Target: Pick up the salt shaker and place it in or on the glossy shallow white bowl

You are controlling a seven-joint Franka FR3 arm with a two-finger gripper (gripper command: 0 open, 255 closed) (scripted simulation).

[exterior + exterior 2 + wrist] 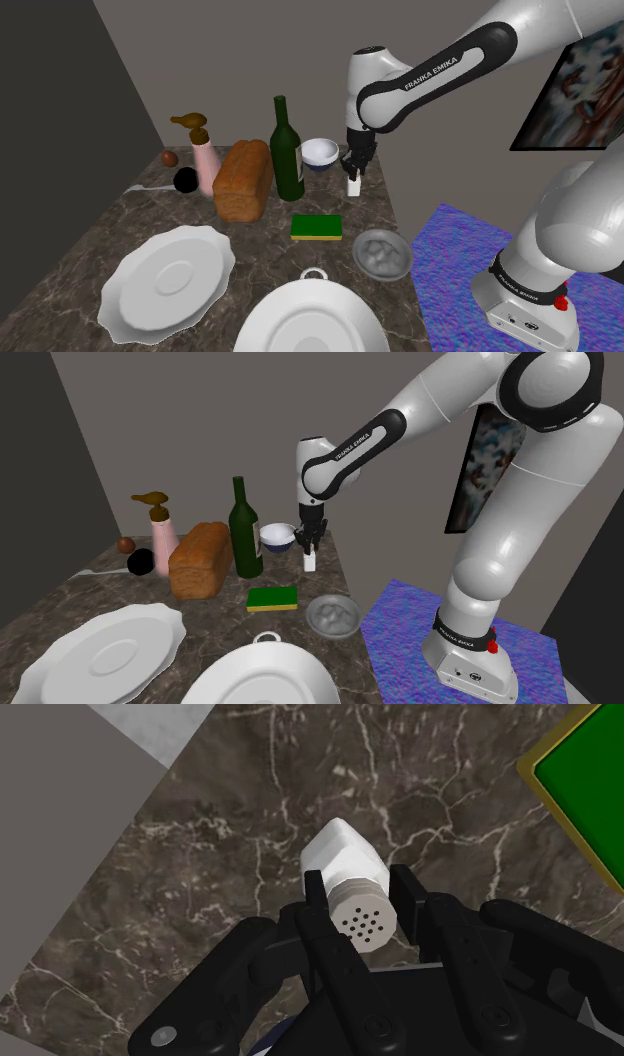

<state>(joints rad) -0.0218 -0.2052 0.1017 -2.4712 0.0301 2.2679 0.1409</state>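
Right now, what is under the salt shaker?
Dark veined marble counter lies beneath the salt shaker, which the jaws clasp at its cap. Its own body covers its base, so whether it touches the counter cannot be seen.

At the marble counter (270, 250) there is one dark green bottle (288, 150), one loaf of bread (244, 180), one pink pump dispenser (204, 160), one white salt shaker (353, 186) and one green sponge (316, 227). There are two bowls, a white bowl (320, 151) and a grey shallow bowl (382, 252), and two large white dishes, a scalloped plate (168, 280) and a round dish (310, 320) with a loop handle. There is also one small brown ball (170, 158), one black-headed spoon (185, 180), one framed picture (580, 90) on the wall and one blue mat (460, 250).
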